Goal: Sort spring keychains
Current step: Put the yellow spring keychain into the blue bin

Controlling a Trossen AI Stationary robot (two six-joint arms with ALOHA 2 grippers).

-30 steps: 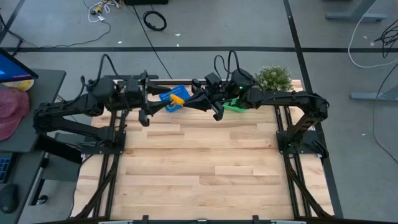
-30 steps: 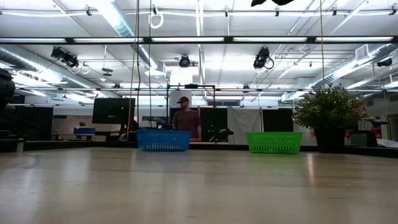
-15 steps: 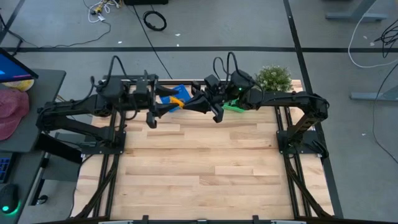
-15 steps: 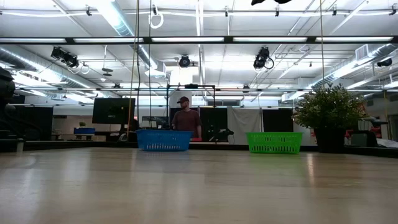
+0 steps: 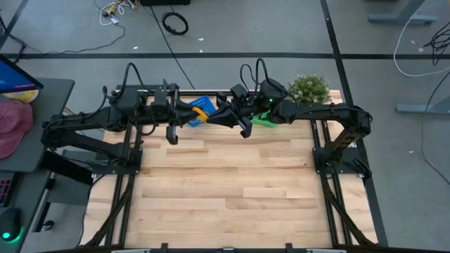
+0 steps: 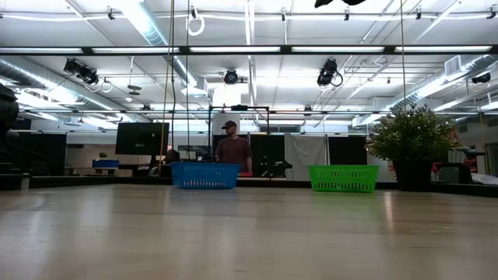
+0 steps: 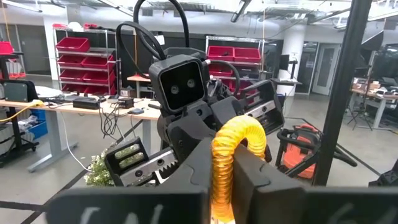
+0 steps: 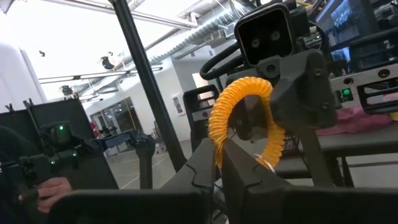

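An orange spring keychain (image 5: 201, 112) hangs high in the air over the blue basket (image 5: 206, 103) at the table's far edge, between my two grippers. My left gripper (image 5: 193, 117) comes at it from the table's left and is shut on it. My right gripper (image 5: 210, 114) comes from the right and is shut on it too. In both wrist views the coil stands up as an arch (image 7: 239, 134) (image 8: 242, 109) between the facing grippers. The green basket (image 5: 264, 119) stands on the table to the right of the blue one. My left gripper pinches one end of the orange coil's arch (image 7: 222, 171) between its two fingers, coming about level from the table's left. The coil rises from the fingers and is clear of the table and the basket. My right gripper pinches the other end of the arch (image 8: 217, 146) between its two fingers, coming about level from the table's right. The coil bends up and over toward my left gripper, lifted clear.
A potted plant (image 5: 309, 88) stands at the far right corner, beside the green basket (image 6: 342, 178). The blue basket (image 6: 205, 175) is left of it. A person (image 6: 232, 148) stands beyond the far edge. The wooden tabletop (image 5: 225, 183) stretches toward the near edge.
My left gripper has moved toward the table's right, up to the orange keychain held by my right gripper, and has taken hold of it. My right gripper and the keychain have stayed in place above the blue basket.
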